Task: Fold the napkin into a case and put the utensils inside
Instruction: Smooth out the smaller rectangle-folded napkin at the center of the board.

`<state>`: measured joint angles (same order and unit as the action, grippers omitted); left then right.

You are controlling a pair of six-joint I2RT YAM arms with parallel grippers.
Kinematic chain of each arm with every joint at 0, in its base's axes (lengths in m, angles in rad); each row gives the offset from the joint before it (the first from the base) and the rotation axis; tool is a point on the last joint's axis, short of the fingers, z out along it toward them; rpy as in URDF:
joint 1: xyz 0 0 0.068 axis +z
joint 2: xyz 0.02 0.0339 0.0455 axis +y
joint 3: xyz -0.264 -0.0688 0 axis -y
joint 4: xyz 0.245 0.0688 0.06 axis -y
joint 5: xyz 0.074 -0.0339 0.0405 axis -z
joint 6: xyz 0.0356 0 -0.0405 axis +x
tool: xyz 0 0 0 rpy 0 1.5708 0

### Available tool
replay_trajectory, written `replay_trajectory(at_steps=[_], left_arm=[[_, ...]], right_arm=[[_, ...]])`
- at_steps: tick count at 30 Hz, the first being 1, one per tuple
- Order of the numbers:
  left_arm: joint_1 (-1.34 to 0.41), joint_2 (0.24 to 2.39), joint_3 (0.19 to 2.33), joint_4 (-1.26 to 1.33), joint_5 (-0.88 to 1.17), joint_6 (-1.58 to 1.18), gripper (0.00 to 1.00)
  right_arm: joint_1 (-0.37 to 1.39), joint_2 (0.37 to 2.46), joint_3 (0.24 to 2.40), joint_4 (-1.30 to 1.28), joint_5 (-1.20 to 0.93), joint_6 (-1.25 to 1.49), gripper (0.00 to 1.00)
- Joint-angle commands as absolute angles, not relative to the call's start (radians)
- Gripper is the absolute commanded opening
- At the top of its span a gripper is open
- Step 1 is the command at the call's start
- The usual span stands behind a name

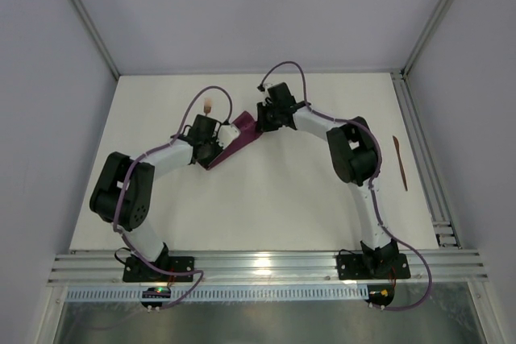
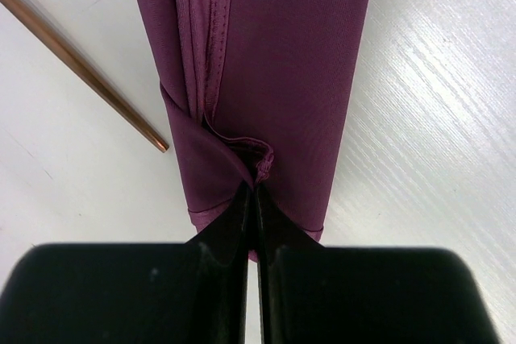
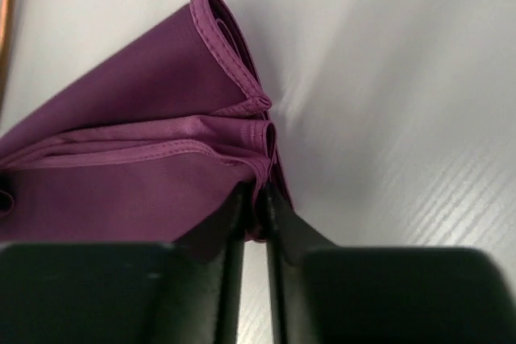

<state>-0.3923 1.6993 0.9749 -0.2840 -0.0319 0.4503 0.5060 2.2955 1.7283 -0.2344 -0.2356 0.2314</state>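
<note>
Already folded into a narrow strip near the far edge of the bench [image 1: 282, 199], the napkin [image 1: 238, 138] is pinched at either end by the left gripper [image 2: 254, 191] and right gripper [image 3: 256, 195]; the fork [image 1: 208, 106] beside it and the second utensil [image 1: 401, 163] by the right edge are not yet tucked in.

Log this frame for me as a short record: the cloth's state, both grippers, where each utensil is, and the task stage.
napkin: folded into a long narrow strip, held between the two grippers
left gripper: shut on napkin, pinching a fold at one end
right gripper: shut on napkin, pinching layered hems at the other end
fork: on the table near the left gripper, outside the cloth
second utensil: near the table's right edge, far from the napkin
stage: utensils not yet inside
</note>
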Motion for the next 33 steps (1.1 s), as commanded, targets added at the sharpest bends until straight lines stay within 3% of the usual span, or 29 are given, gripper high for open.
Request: replay_trajectory(at_steps=[1,3,9,13,18,22,33], left_arm=[[-0.388,1.654,0.954,-0.293,0.047,0.448,0.0],[-0.388,1.643,0.948,-0.31,0.08,0.457,0.0],[-0.39,1.547,0.914,-0.414,0.23,0.5,0.0],[-0.399,1.508,0.902,-0.508,0.267,0.551,0.0],[-0.399,1.517,0.877,-0.539,0.258,0.597,0.0],[-0.4,1.543,0.877,-0.514,0.233,0.614,0.0],[-0.402,1.612,0.864,-0.471,0.178,0.676,0.0]], right_arm=[[0.509,2.261,1.637,-0.169,-0.294,0.294,0.12],[0.509,2.188,1.562,-0.091,-0.301,0.324,0.03],[0.551,1.845,1.144,0.049,-0.221,0.408,0.03],[0.664,1.692,1.037,-0.064,-0.123,0.402,0.03],[0.675,1.585,0.944,-0.12,-0.164,0.449,0.08],[0.634,1.578,0.942,-0.098,-0.162,0.437,0.09],[0.503,1.86,1.072,-0.006,-0.264,0.469,0.03]])
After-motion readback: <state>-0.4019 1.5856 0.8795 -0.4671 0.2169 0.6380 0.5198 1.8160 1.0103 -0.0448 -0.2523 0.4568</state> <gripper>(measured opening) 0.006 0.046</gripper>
